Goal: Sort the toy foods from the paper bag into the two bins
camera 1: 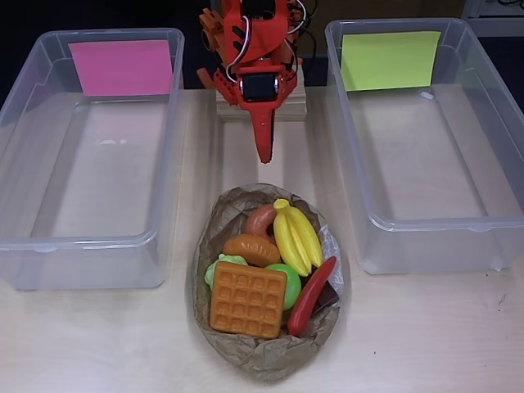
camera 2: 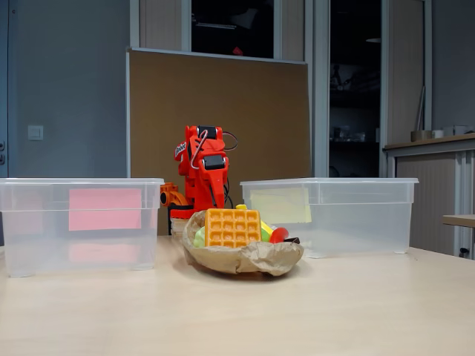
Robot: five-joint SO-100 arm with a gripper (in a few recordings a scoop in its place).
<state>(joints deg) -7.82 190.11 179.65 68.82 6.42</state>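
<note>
The crumpled brown paper bag [camera 1: 266,354] lies open on the table, front and centre, also seen in the fixed view [camera 2: 245,258]. It holds the toy foods: an orange waffle [camera 1: 248,300], yellow bananas [camera 1: 296,236], a red chili [camera 1: 311,296], a bread roll [camera 1: 252,250], a reddish-brown piece [camera 1: 260,219], a green apple [camera 1: 286,282], light green lettuce [camera 1: 223,266] and a dark chocolate bar [camera 1: 327,296]. Both clear bins are empty. My red gripper [camera 1: 264,151] points at the bag from behind it, shut on nothing and short of the bag's rim.
The left bin [camera 1: 82,241] carries a pink card [camera 1: 123,67]; the right bin [camera 1: 442,223] carries a yellow-green card [camera 1: 389,59]. My arm [camera 2: 204,170] is folded on a wooden base [camera 1: 295,106] between them. Bare table runs along the front.
</note>
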